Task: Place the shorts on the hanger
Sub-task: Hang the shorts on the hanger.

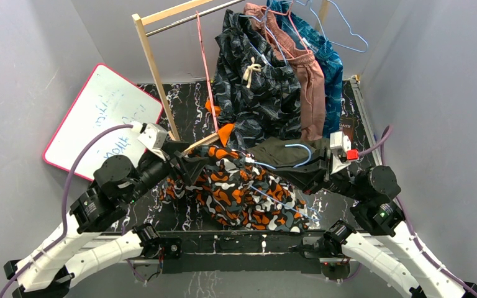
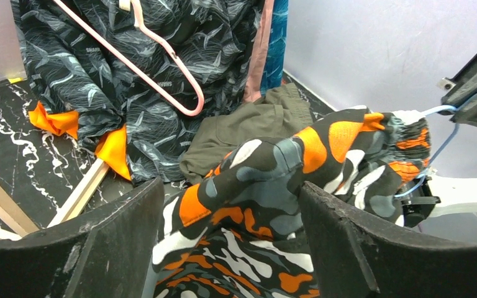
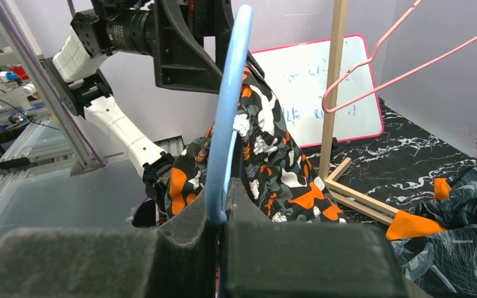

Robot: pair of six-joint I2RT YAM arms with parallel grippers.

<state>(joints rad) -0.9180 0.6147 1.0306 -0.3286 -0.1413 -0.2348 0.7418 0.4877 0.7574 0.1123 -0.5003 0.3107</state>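
Firmly, the right end effector (image 3: 220, 225) has its two foam-padded fingers pressed together on the thin light-blue wire of the hanger (image 3: 230, 93). No gap shows between the pads beyond the wire itself. From that grip the wire rises in a long curve in the right wrist view, running in front of the shorts (image 3: 267, 161).

The left end effector (image 2: 230, 192) is closing around the shorts but does not grip them yet. Its two dark fingers (image 2: 115, 239) stand fairly wide apart, and a thick bunch of the orange, black, white and grey fabric fills the space between them. From there the cloth stretches across toward the right end effector, where a gathered edge of the shorts meets the blue wire. I cannot tell whether the wire passes through the fabric or only lies against it.

From above, the two end effectors face each other over the middle of the black marbled tabletop (image 1: 186, 105), with the shorts draped between and below them. The lower part of the shorts lies heaped on the tabletop near the arm bases.

Just behind the shorts lie the olive-green shorts (image 2: 248, 124). Behind those, the navy patterned shorts (image 1: 254, 81) hang from the wooden rack (image 1: 155, 62), with a pink hanger (image 2: 161, 56) against them. A pink-edged whiteboard (image 1: 99, 118) leans at the left wall.
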